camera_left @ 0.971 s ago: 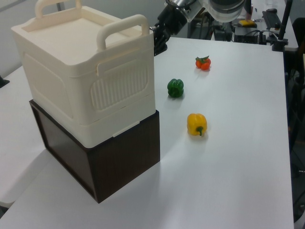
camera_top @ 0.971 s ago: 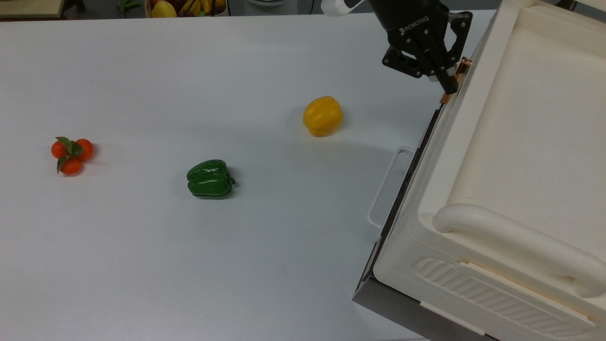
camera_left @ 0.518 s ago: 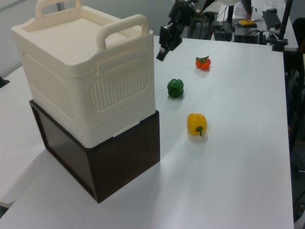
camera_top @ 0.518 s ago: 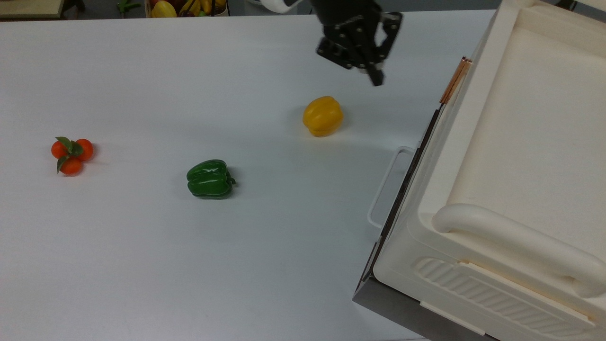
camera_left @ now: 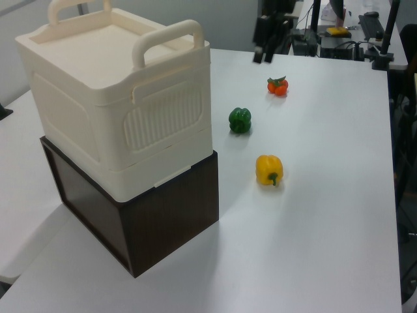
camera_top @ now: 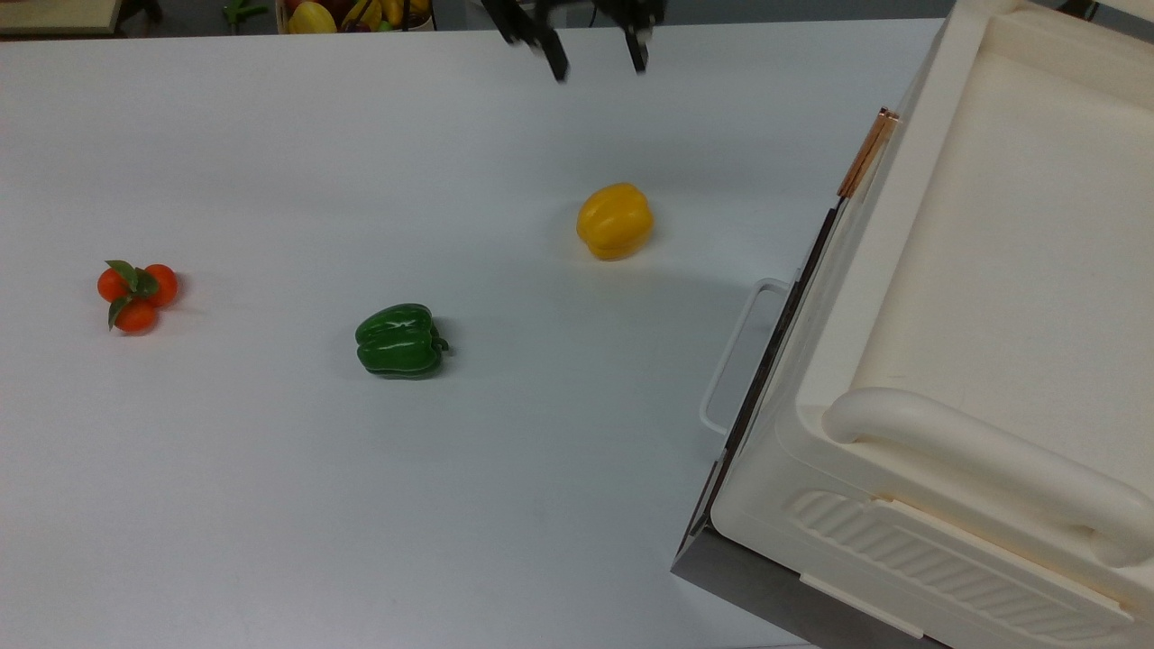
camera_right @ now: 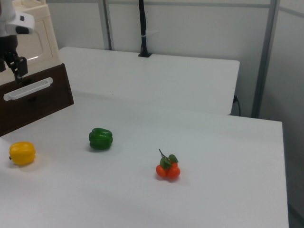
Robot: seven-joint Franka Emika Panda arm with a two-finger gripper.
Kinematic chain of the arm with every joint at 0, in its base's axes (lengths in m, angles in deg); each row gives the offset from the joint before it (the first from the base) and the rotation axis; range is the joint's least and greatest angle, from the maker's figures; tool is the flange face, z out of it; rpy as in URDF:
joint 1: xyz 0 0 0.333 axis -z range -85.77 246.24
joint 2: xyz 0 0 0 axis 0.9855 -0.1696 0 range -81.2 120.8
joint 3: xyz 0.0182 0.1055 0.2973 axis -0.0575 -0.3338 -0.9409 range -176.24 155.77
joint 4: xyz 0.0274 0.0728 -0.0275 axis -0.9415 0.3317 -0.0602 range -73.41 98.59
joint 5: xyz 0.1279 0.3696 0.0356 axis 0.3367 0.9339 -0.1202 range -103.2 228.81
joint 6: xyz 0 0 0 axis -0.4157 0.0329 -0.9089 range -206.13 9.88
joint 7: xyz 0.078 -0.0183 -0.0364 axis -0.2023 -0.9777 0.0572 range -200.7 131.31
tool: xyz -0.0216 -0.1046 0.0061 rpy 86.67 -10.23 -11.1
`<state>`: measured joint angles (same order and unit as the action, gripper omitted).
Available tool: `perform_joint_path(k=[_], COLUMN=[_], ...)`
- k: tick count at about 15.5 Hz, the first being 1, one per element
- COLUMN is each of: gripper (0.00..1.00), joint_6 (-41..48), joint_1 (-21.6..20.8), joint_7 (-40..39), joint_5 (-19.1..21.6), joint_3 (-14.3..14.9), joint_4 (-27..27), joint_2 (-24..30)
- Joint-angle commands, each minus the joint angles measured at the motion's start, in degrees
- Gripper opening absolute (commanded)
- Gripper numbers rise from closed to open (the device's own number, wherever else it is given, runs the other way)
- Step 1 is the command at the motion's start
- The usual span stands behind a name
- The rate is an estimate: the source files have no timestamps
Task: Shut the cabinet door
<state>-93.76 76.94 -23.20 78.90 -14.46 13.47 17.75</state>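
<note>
the gripper (camera_top: pixel 598 61) hangs at the top edge of the top view, over the white table (camera_top: pixel 270 505), its two fingers (camera_top: pixel 556 63) spread apart and holding nothing. it stands well apart from the cabinet door (camera_top: pixel 864 236), which lies flush against the dark brown cabinet under the cream box at the top view's right, a copper piece (camera_top: pixel 867 153) at the upper end. the door has a white wire loop handle (camera_top: pixel 732 351). on the table: a yellow pepper (camera_top: pixel 615 220) nearest the cabinet, a green pepper (camera_top: pixel 399 340) further toward the top view's left, and a tomato cluster (camera_top: pixel 136 290) far to the top view's left. in the left view the gripper hangs above the table beyond the cabinet's corner.
</note>
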Motion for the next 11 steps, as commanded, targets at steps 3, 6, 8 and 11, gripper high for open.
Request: perform_joint_path(k=[3, 6, 8, 11], gripper=[1.0, 1.0, 1.0, 1.0], joint_6=[7.62, 8.42, 7.89, 7.45], joint_1=[-1.36, -1.54, -2.41, -3.83], joint_7=[0.82, 0.38, 0.11, -3.29], joint_5=[-8.62, -10.11, -11.69, -15.55], joint_3=[3.68, 5.45, 6.94, 8.53], joint_4=[1.67, 1.76, 1.76, 1.84], joint_2=[3.63, 3.81, 3.81, 3.63])
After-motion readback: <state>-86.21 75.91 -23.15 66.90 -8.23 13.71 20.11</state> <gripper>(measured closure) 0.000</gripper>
